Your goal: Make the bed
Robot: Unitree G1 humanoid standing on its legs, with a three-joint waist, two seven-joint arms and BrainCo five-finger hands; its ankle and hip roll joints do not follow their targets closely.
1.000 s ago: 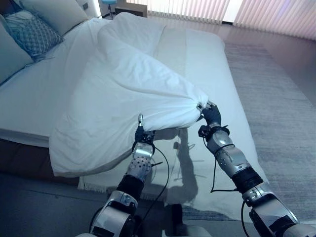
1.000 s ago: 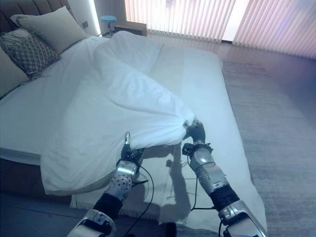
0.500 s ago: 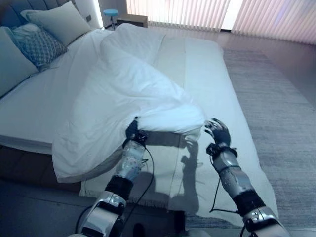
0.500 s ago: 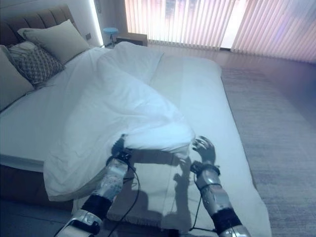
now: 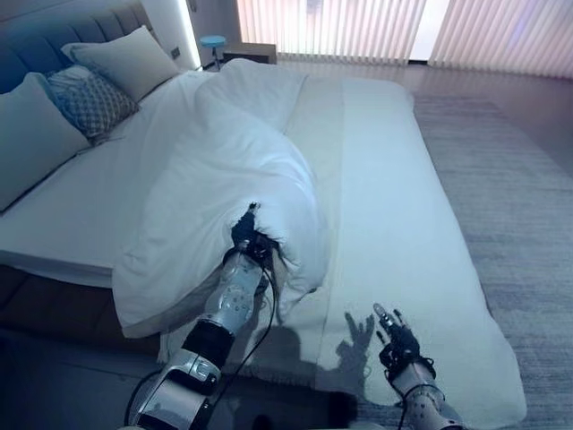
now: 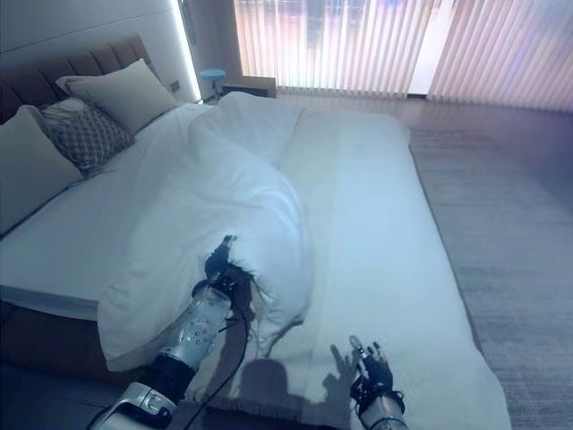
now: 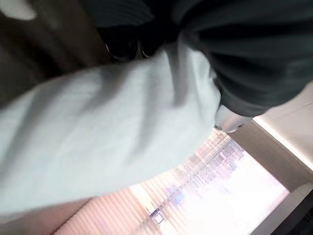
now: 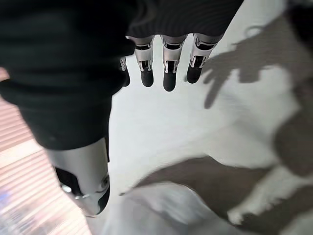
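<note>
On the left, the left hand [image 5: 244, 235] keeps its fingers clenched on a fold of the white duvet [image 5: 224, 170], which now slumps in a heap along the left half of the bed [image 5: 394, 197]. To the right, the right hand [image 5: 400, 341] has let go and dropped low, fingers released. The right edge probably needs regrasping before spreading.

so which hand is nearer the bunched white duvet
Left. The left hand is curled into the bunched white duvet, gripping it. The right hand hovers open over the pale bed sheet, apart from it.
</note>
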